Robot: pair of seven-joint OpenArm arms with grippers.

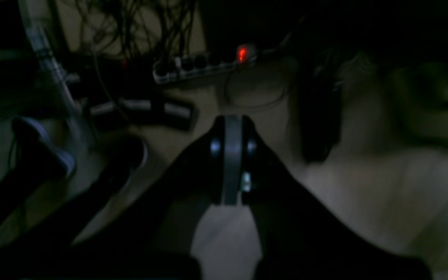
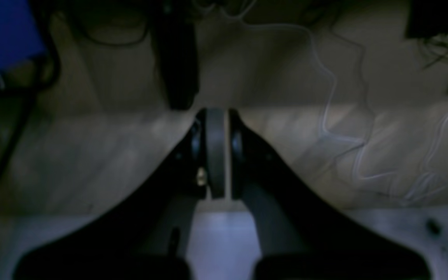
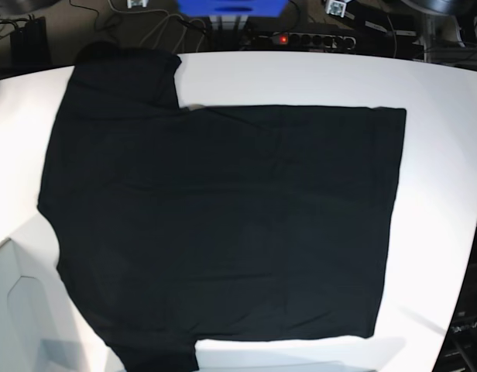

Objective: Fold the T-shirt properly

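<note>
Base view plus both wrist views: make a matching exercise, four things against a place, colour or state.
1. T-shirt
2. Power strip
3. Left gripper
4. Blue object

a. shut, holding nothing
b. spread flat on the white table
c. at the top edge, beyond the table
d. red light lit

Pairs: 1-b, 2-d, 3-a, 4-c

T-shirt point(image 3: 223, 225) — lower sleeve cut off by the bottom edge of the base view; print and tag not visible, only plain black cloth showing. Table point(image 3: 447, 194) — corners run out of frame. Both wrist views — dim and blurred; floor cables point(image 2: 340, 116) and power strip point(image 1: 204, 62) indistinct.
</note>
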